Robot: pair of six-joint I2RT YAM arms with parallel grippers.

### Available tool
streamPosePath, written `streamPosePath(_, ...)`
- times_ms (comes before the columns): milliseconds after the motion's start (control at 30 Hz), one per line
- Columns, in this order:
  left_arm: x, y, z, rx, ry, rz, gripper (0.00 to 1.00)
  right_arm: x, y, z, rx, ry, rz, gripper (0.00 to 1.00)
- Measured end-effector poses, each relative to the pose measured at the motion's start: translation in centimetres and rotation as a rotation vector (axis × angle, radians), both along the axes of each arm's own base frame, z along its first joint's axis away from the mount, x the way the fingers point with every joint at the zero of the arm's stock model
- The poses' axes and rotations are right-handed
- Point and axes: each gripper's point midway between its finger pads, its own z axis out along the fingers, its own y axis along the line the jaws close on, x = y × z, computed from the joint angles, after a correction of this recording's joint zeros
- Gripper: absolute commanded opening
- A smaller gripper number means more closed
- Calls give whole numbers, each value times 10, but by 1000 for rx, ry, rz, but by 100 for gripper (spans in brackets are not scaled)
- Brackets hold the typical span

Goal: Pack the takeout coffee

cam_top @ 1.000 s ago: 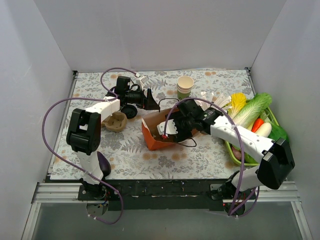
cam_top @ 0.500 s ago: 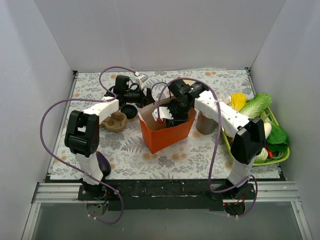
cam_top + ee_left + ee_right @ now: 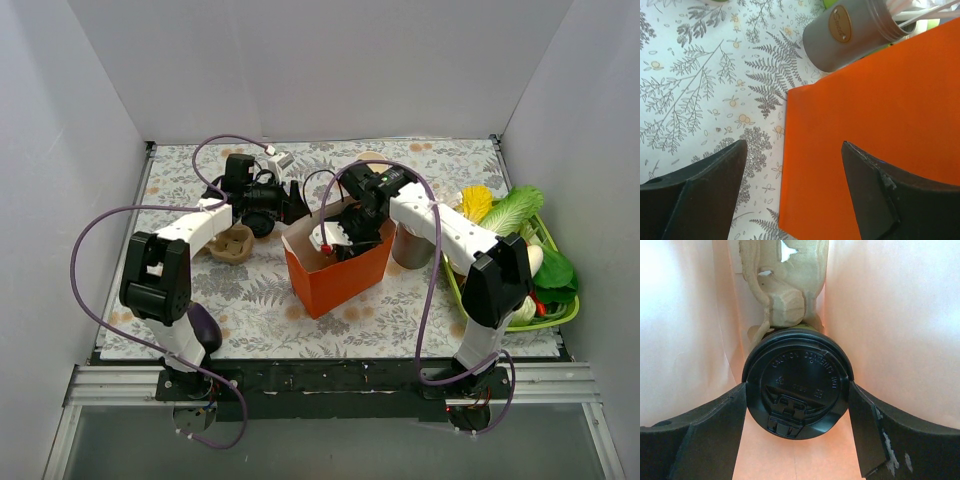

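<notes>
Orange bag [image 3: 340, 280], takeout coffee [image 3: 797, 380] inside — wrist-view only

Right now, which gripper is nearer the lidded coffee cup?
Right. The right gripper has its fingers on the coffee cup inside the orange bag; the left gripper sits open outside it.

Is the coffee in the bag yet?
Yes! The takeout coffee is inside the upright orange bag. The right gripper clasps its lid; the left gripper is open beside the bag. Left to do: let go and pull out.
</notes>
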Motion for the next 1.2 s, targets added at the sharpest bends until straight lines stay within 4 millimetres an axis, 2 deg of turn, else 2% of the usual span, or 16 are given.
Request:
streamPosePath(267, -8, 3, 3, 11, -6, -6, 76, -2, 0, -3, 30, -13, -13, 2)
streamPosePath(300, -8, 3, 5, 10, -10, -7, 77, -2, 0, -2, 32, -14, -18, 7)
streamPosePath(333, -8, 3, 6, 10, -16, -8, 77, -2, 0, -2, 33, -13, -25, 21)
streamPosePath(433, -9, 4, 7, 14, -23, -12, 77, -1, 1, -1, 34, -8, -51, 39)
streamPosePath(500, -10, 5, 6, 18, -23, -15, 77, -1, 1, 0, 37, -8, -70, 44)
streamPosePath(533, -11, 5, 6, 21, -22, -16, 77, 0, 1, 0, 39, -8, -78, 50)
streamPosePath(700, -13, 6, 5, 26, -22, -21, 78, -2, 0, 4, 43, -3, -107, 62)
streamPosePath(733, -13, 6, 6, 27, -26, -22, 78, -3, -1, 4, 43, 0, -113, 83)
streamPosePath(767, -13, 6, 6, 27, -26, -23, 79, -4, -2, 5, 42, 2, -115, 88)
streamPosePath(933, -15, 6, 6, 30, -25, -27, 79, -12, -6, 8, 35, 24, -138, 94)
streamPosePath(1200, -15, 7, 5, 37, -32, -34, 79, -15, -6, 12, 39, 39, -178, 97)
